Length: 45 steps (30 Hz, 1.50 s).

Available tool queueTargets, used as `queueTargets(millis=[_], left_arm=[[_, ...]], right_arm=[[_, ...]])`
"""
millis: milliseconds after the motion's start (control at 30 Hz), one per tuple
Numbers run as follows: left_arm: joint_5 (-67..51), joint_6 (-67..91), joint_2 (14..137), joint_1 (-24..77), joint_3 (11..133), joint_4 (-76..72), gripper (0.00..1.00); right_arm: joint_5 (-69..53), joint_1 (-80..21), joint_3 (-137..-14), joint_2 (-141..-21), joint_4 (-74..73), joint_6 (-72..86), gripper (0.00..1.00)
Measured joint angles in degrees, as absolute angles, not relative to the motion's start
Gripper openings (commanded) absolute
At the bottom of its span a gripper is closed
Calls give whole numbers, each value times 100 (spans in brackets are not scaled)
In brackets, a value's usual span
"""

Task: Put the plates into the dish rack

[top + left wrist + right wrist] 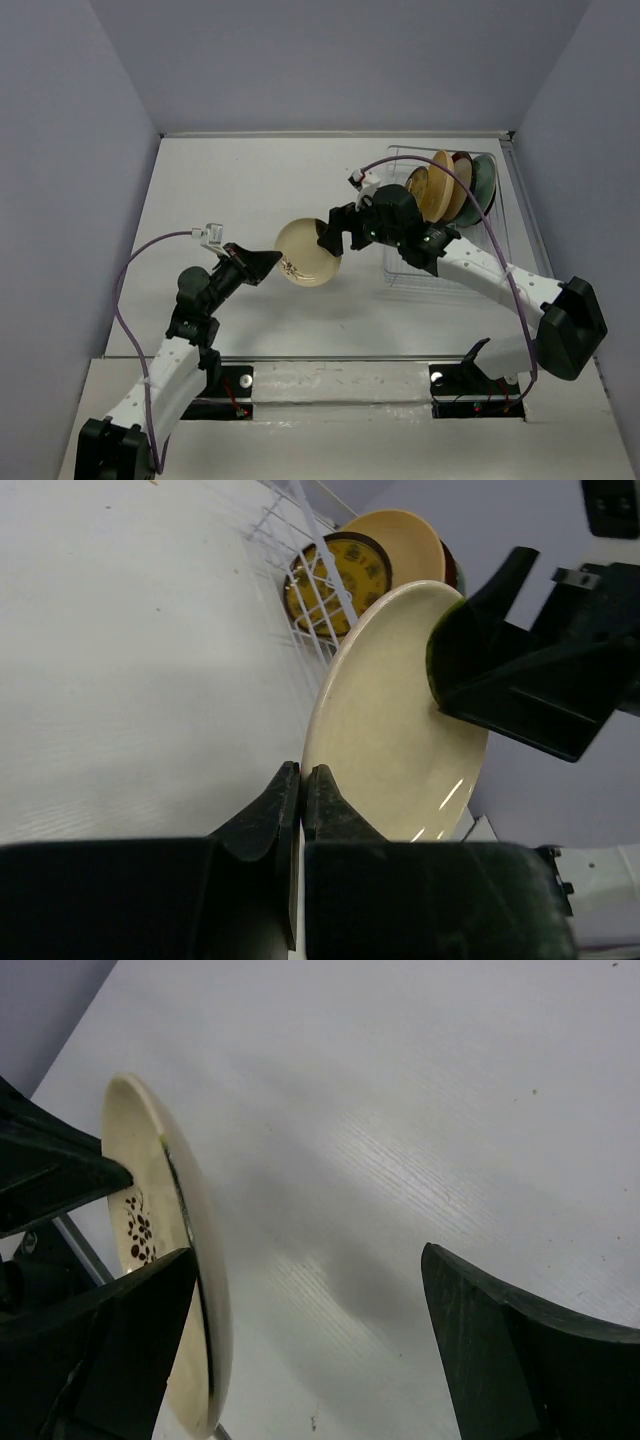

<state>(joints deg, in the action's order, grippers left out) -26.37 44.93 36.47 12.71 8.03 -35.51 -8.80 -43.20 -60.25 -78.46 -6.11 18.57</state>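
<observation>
The small black-and-cream plate (308, 255) is held on edge above the table, between the two arms. My left gripper (268, 262) is shut on its near rim (300, 772); the plate's cream face (400, 720) fills the left wrist view. My right gripper (335, 232) is open at the plate's far rim. In the right wrist view the plate (205, 1290) stands edge-on just inside the left finger (130, 1330), with the right finger (520, 1360) far apart. The white wire dish rack (400, 275) at the back right holds the amber-yellow (418, 183), peach-orange (440, 185), dark-red-rimmed (462, 165) and teal (484, 185) plates upright.
The rack's wires (290, 550) with the amber-yellow plate (335, 575) and the peach plate (405, 545) lie just behind the held plate. Grey walls enclose the white table (250, 190) on three sides. A purple cable loops over each arm.
</observation>
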Motion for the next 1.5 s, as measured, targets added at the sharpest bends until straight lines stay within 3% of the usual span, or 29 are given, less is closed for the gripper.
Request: queueTargets(millis=[67,100,133,200,233,300,333,533,800,1000,1500], left_arm=[[-2731,4484,3520,1455,803,-3607,5],[-2757,4477,3465,1516,803,-3623,6],[-2777,4480,3417,1570,801,-3632,5],[-2818,4480,3345,1651,801,-3662,28],[-2827,4466,3312,1682,801,-3662,54],[-2768,4438,3205,1710,781,-3551,97],[-2812,4497,3144,1706,781,-3546,99],[-3057,4436,2545,2005,1304,-2897,99],[-2840,2829,2390,2482,3380,-642,99],[-2331,2139,2134,2735,3413,73,99],[-1929,1898,2108,2882,3334,552,99]], right_arm=[[-989,-4320,-6023,-7894,-642,1896,95],[-1166,-4318,-6023,-7922,-642,1929,88],[-1391,-4318,-6023,-7950,-639,1970,59],[-1769,-4320,-6023,-8003,-600,2051,12],[-1988,-4320,-6023,-8027,-569,2167,7],[-2346,-4320,-6025,-7994,-519,2333,7],[-2357,-4351,-6029,-7950,-515,2351,7],[-1653,-4047,-6667,-7898,-1175,2318,7],[1664,-2908,-8694,-8130,-2099,1747,7],[3330,-2320,-8967,-8779,-2578,1503,7],[4005,-2324,-9188,-10379,-2926,1291,7]])
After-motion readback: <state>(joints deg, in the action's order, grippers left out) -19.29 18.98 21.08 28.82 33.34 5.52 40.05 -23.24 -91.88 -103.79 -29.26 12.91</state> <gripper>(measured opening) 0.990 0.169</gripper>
